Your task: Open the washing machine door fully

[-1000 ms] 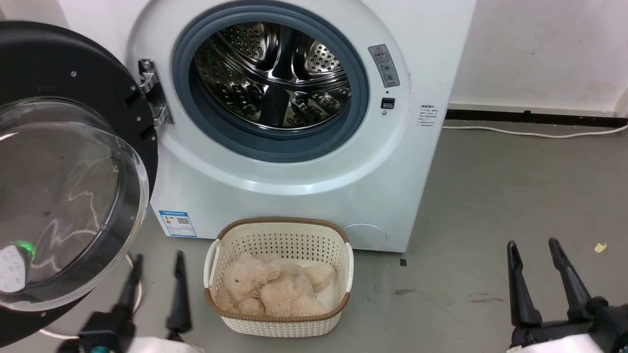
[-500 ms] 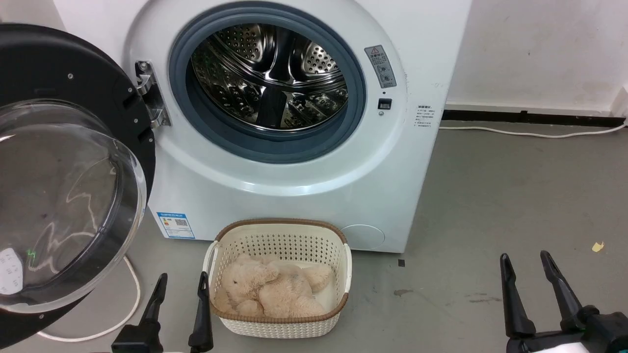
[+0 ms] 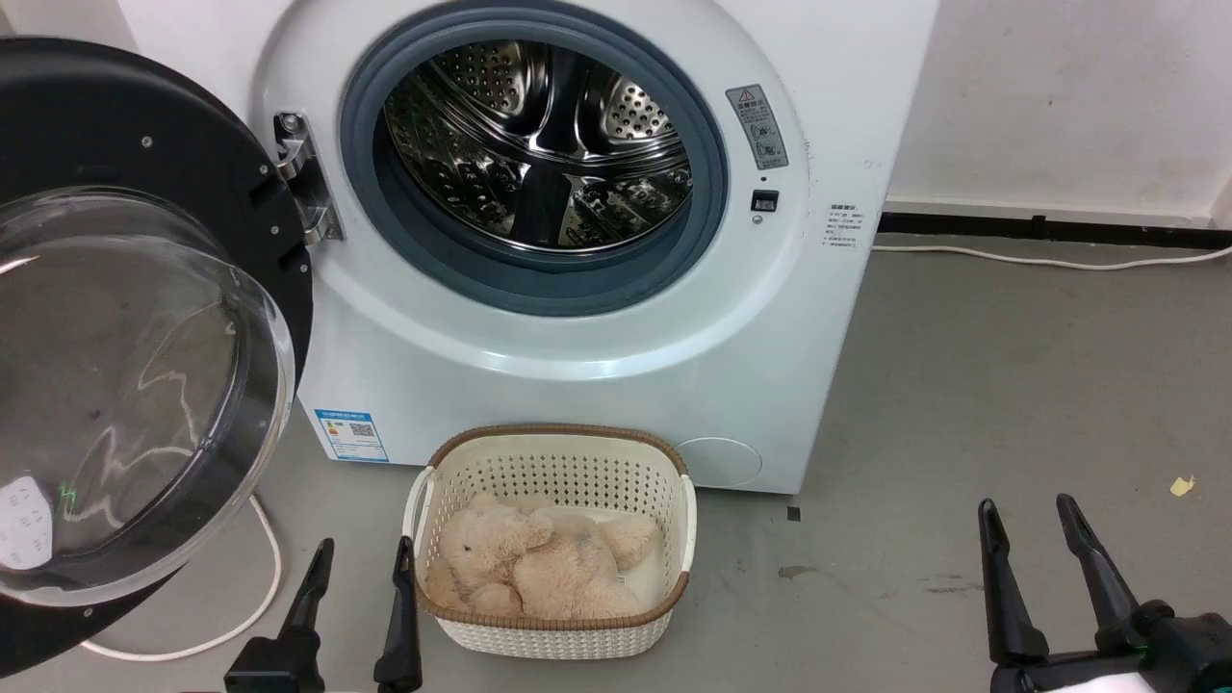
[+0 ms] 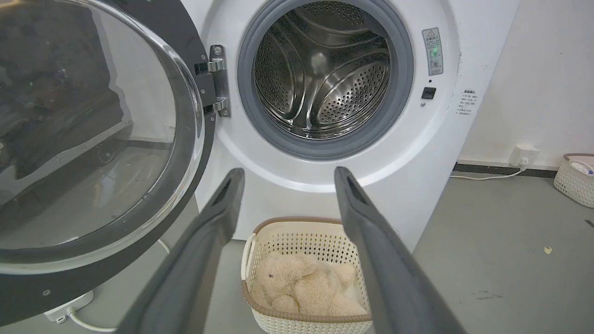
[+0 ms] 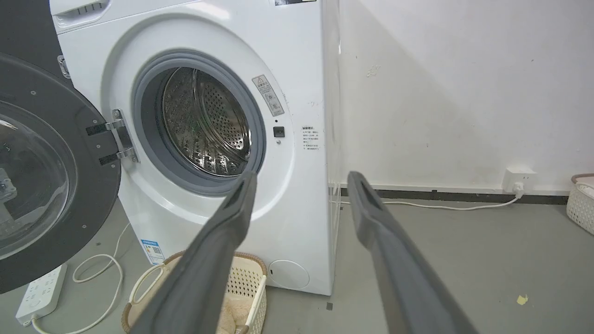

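The white washing machine (image 3: pixel 577 385) (image 4: pixel 417 153) (image 5: pixel 306 93) stands ahead with its steel drum (image 3: pixel 539 144) exposed. Its round black door (image 3: pixel 125 144) (image 4: pixel 116 273) (image 5: pixel 51 250), with a bulging clear glass window (image 3: pixel 125 385), hangs swung wide to the left on a metal hinge (image 3: pixel 303 183). My left gripper (image 3: pixel 364 553) (image 4: pixel 287 178) is open at the lower left, just right of the door's lower rim and beside the basket, holding nothing. My right gripper (image 3: pixel 1028 515) (image 5: pixel 301 183) is open at the lower right over bare floor, well away from the machine.
A cream perforated basket (image 3: pixel 558 635) (image 4: pixel 297 232) holding a beige plush toy (image 3: pixel 539 568) sits on the floor right before the machine. A white cable (image 3: pixel 260 577) and a power strip (image 5: pixel 41 287) lie under the door. Another cable (image 3: pixel 1039 258) runs along the wall; a second basket (image 4: pixel 575 181) stands far right.
My left gripper has drawn back and shifted right, away from under the door toward the basket. The door stays wide open. The right gripper has sunk slightly; the camera wobbled a little.
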`<state>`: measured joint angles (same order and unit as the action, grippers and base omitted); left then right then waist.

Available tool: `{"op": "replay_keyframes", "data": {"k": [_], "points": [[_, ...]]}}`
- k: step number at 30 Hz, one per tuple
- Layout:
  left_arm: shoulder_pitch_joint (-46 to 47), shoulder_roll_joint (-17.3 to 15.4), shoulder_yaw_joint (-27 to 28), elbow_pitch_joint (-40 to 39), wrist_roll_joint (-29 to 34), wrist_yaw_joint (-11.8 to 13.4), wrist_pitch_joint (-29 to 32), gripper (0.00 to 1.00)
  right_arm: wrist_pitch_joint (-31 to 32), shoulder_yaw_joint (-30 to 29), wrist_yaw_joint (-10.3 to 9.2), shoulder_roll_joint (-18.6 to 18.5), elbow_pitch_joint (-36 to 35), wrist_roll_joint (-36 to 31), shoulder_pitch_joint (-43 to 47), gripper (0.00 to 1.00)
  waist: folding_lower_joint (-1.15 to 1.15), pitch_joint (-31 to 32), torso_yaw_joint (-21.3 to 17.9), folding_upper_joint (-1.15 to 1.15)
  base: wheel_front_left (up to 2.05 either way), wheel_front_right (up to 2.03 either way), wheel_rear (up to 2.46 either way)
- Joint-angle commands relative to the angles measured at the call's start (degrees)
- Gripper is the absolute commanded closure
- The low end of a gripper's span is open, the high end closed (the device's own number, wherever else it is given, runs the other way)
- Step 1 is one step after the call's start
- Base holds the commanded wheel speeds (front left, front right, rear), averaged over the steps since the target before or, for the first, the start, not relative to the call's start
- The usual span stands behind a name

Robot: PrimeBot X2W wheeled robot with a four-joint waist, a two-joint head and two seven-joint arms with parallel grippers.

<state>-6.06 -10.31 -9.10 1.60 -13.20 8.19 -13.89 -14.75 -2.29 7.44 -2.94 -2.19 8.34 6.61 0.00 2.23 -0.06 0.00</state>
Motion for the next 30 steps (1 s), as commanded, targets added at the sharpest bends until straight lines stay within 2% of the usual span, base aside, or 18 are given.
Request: {"op": "replay_keyframes", "data": {"k": [1, 2, 30], "points": [[-0.8, -0.4, -0.3, -0.1, -0.2, -0.2, 0.1, 0.00, -0.2, 0.1, 0.05, 0.1, 0.2, 0.6, 0.4, 0.00, 0.00, 0.0, 0.0, 0.00, 0.00, 0.00, 0.00], [0.0, 0.0, -0.1, 0.0, -0.1, -0.2, 0.0, 1.00, 0.0, 0.0, 0.00, 0.0, 0.0, 0.3, 0.0, 1.00, 0.00, 0.0, 0.0, 0.00, 0.00, 0.00, 0.00], [1.2, 1.6, 1.7, -0.3, 2.5, -1.8, 2.7, 1.00, 2.9, 0.4, 0.01, 0.0, 0.5, -1.4, -1.3, 1.00, 0.00, -0.5, 0.0, 0.00, 0.00, 0.00, 0.00]]}}
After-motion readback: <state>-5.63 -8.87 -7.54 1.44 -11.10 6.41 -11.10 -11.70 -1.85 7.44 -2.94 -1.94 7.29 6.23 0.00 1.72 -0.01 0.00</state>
